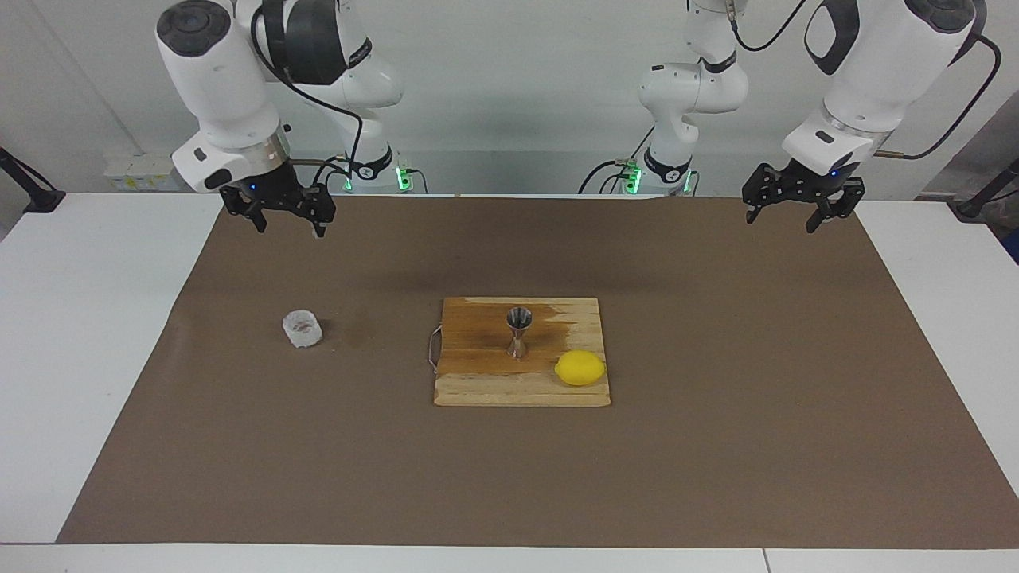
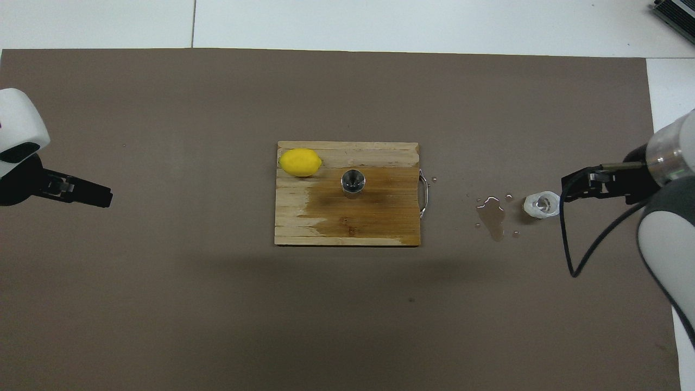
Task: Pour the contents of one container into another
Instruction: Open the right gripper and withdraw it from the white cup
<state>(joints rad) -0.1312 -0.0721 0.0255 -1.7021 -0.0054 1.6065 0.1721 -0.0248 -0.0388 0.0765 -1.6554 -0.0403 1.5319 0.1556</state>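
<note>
Standing apart from the steel jigger (image 1: 519, 330), the glass cup (image 1: 302, 329) sits ungrasped, both the right gripper (image 1: 279, 216) and left gripper (image 1: 800, 213) spread; pouring seems undone.

Wooden cutting board (image 1: 521, 390) lies mid-table on the large paper mat (image 1: 716, 446); small hourglass-shaped steel jigger (image 1: 519, 329) stands upright on the board, about centre; oval lemon (image 1: 579, 368) on the same board, farther from me than the jigger, toward my left arm's end; jigger and lemon near, not touching. Small squat thick-walled glass cup (image 1: 302, 329) sits upright on the mat, well apart from the board, toward my right arm's end; puddle of liquid (image 2: 492, 216) on the mat between cup and board, closer to the cup. My right gripper (image 1: 287, 209) hangs above the mat at its end; my left gripper (image 1: 801, 199) likewise at its own end.
</note>
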